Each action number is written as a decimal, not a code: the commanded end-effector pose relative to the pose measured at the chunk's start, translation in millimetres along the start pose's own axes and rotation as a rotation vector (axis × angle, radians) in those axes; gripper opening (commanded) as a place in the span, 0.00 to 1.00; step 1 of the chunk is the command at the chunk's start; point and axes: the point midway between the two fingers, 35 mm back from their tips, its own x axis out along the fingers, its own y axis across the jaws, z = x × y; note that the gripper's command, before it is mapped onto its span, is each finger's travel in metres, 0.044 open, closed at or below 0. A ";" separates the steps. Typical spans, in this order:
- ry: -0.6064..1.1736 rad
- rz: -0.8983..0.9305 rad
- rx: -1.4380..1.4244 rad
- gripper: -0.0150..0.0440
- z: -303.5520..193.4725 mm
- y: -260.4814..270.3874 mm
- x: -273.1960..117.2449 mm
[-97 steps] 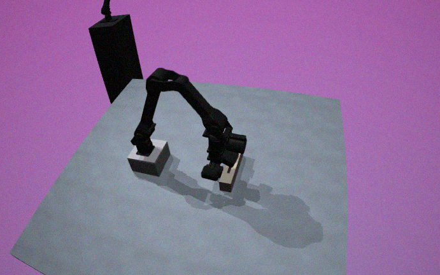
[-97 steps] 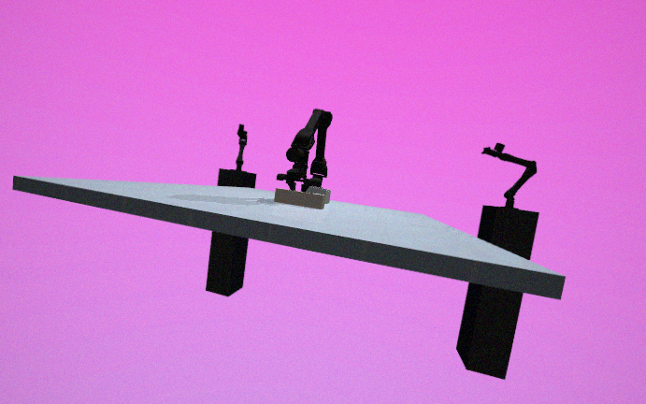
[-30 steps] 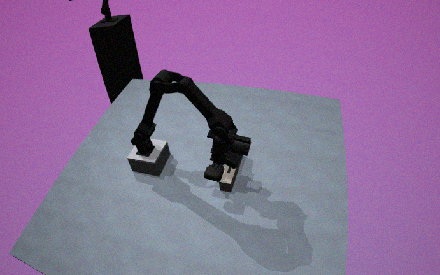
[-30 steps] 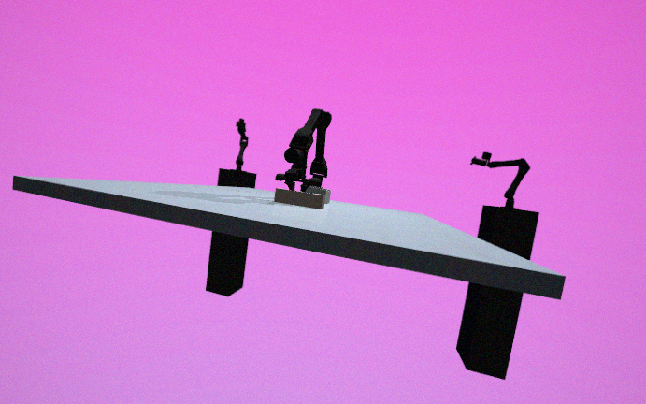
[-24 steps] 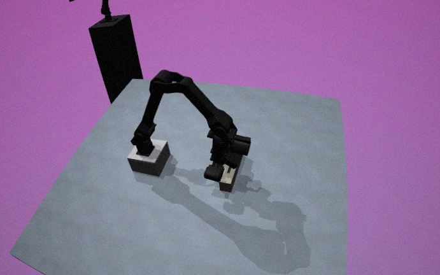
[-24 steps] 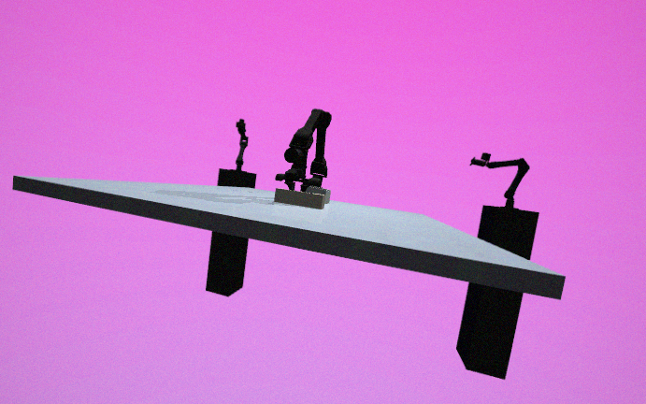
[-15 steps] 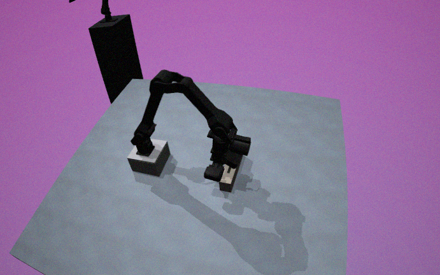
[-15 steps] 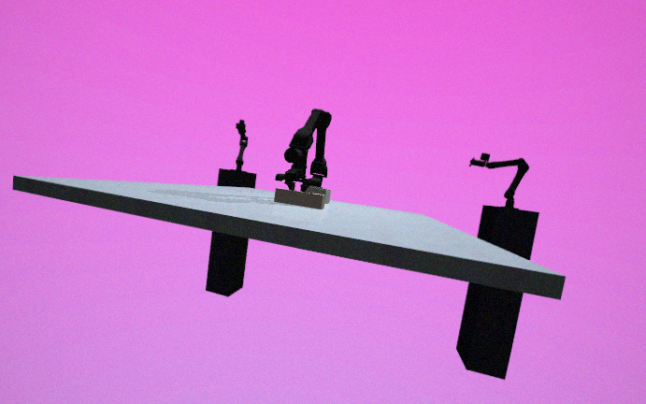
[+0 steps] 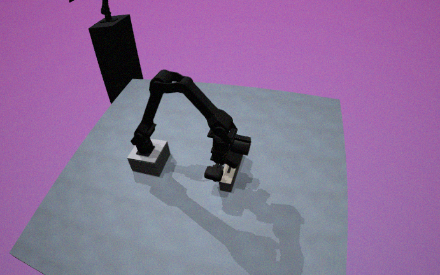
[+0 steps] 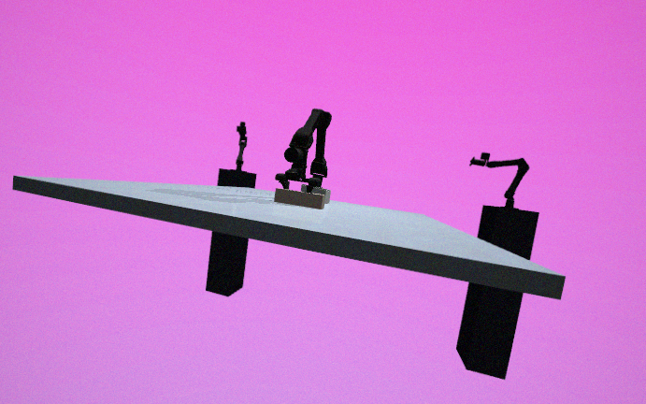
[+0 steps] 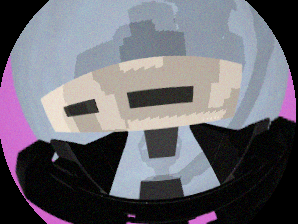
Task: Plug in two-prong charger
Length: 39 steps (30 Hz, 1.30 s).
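The beige power strip (image 9: 227, 177) (image 10: 297, 198) (image 11: 207, 82) stands on the table. The wrist view shows two dark slots in its top, a small left slot (image 11: 81, 108) and a wider middle slot (image 11: 160, 96). My gripper (image 9: 223, 166) (image 10: 297, 185) (image 11: 158, 127) is open and low at the strip, its fingers spread along the strip's length at its near long side in the wrist view. Two dark grey blocky shapes show between the fingers, one at the strip's edge and one below it. I cannot tell whether either is the charger. Its prongs do not show.
The arm's base block (image 9: 153, 155) stands left of the strip on the grey-blue table (image 9: 94, 218) (image 10: 365, 225). The arm arches over the table between them. Black pedestals (image 9: 116, 54) (image 10: 495, 321) with other arms stand beyond the table edges.
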 end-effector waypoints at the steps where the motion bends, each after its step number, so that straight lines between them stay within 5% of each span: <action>1: -0.004 0.000 0.000 1.00 -0.2 0.0 -0.2; 39: -0.036 0.000 -0.002 1.00 -8.9 0.0 1.2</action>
